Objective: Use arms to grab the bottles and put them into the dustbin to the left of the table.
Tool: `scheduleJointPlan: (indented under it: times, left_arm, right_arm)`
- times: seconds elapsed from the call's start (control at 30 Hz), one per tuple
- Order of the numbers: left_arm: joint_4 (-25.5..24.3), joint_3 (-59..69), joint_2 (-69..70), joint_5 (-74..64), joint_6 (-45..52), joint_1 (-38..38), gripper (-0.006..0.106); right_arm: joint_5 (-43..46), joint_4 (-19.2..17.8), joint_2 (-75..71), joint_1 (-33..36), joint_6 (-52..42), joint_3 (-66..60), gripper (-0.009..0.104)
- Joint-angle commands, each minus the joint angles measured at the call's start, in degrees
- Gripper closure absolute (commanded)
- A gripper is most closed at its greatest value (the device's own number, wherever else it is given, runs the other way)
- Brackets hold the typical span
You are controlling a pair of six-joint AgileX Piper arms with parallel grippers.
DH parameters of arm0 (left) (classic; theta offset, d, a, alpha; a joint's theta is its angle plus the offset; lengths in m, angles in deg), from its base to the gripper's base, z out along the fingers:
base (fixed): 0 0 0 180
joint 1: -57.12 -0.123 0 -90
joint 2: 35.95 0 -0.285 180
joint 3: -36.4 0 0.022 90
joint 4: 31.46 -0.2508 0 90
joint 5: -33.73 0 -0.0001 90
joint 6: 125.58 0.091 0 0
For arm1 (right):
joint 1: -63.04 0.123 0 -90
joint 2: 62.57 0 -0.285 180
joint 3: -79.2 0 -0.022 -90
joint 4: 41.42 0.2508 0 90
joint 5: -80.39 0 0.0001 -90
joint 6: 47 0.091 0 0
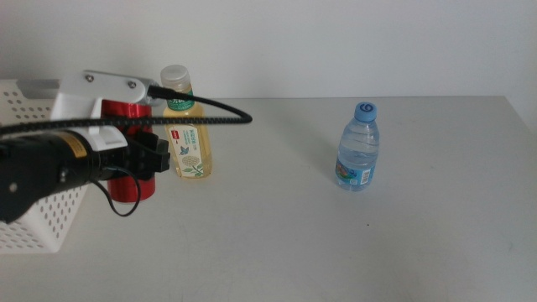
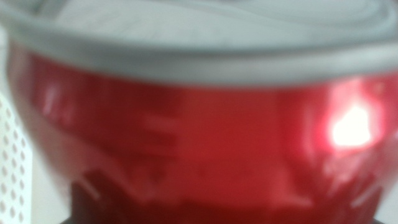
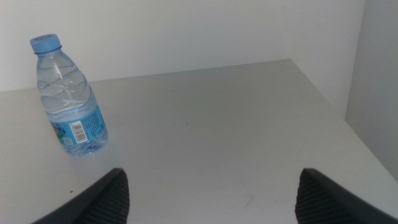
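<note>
Overhead, my left gripper is at the red soda can, beside the dustbin. Left wrist: red fills the view; probably clenched on it. Next: lift over the rim. Right wrist: jaws parted near the water bottle.

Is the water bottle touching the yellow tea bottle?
Apart. The middle view shows bare table between the water bottle and the yellow tea bottle.

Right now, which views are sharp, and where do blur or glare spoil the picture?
Left wrist view: the tall red soda can fills the frame, badly out of focus, with a bright glare spot at one side. Middle view: sharp, evenly lit. Right wrist view: sharp on the small clear blue-capped water bottle; soft shadows only.
</note>
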Motion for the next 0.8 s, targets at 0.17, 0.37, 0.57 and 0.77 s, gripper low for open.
scheduleJointPlan:
  times: [0.17, 0.37, 0.57, 0.77]
  left_arm:
    - [-1.5, -18.5, 1.9, -26.6, 0.2, -3.5, 0.09]
    - [0.7, -32.2, -1.3, -43.0, 8.2, -16.9, 0.09]
    - [1.1, -46.5, -9.5, -58.0, 16.5, -27.5, 0.09]
    - [1.2, -55.1, -19.7, -63.7, 18.3, -32.0, 0.09]
  right_arm:
    - [4.2, -0.7, -1.3, -0.2, -0.3, 0.5, 0.001]
    - [4.2, -0.7, -1.3, -0.2, -0.3, 0.5, 0.001]
    - [4.2, -0.7, -1.3, -0.2, -0.3, 0.5, 0.001]
    - [4.2, -0.7, -1.3, -0.2, -0.3, 0.5, 0.001]
